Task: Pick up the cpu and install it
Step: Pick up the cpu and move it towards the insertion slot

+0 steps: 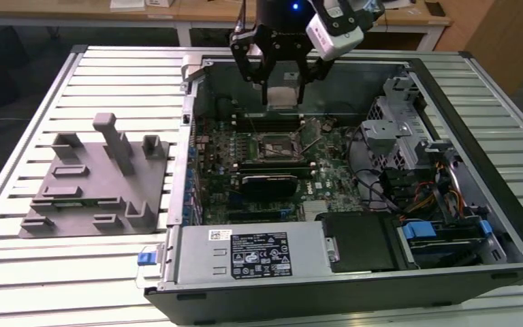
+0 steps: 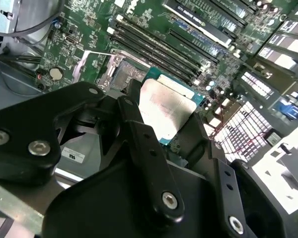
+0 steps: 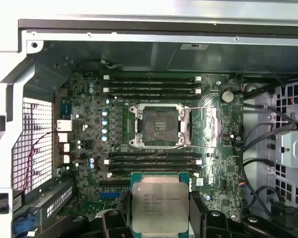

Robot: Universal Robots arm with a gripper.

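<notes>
End effector [image 2: 165, 128] clamped on the cpu [image 2: 164, 101], up over the open pc case [image 1: 334, 300]

Its 2 black fingers [image 2: 144, 144] pinch the chip by opposite edges, silvery top plate showing in both wrist views, and it's in the air touching nothing else. In the first wrist view the dark square socket [image 3: 161, 126] sits on the motherboard [image 3: 89, 124] with memory slots [image 3: 151, 84] on 2 sides, apart from the cpu. A grey plastic plate with posts [image 1: 93, 184] lies on the bench [image 1: 25, 272], on the exterior view's left of the case.
</notes>
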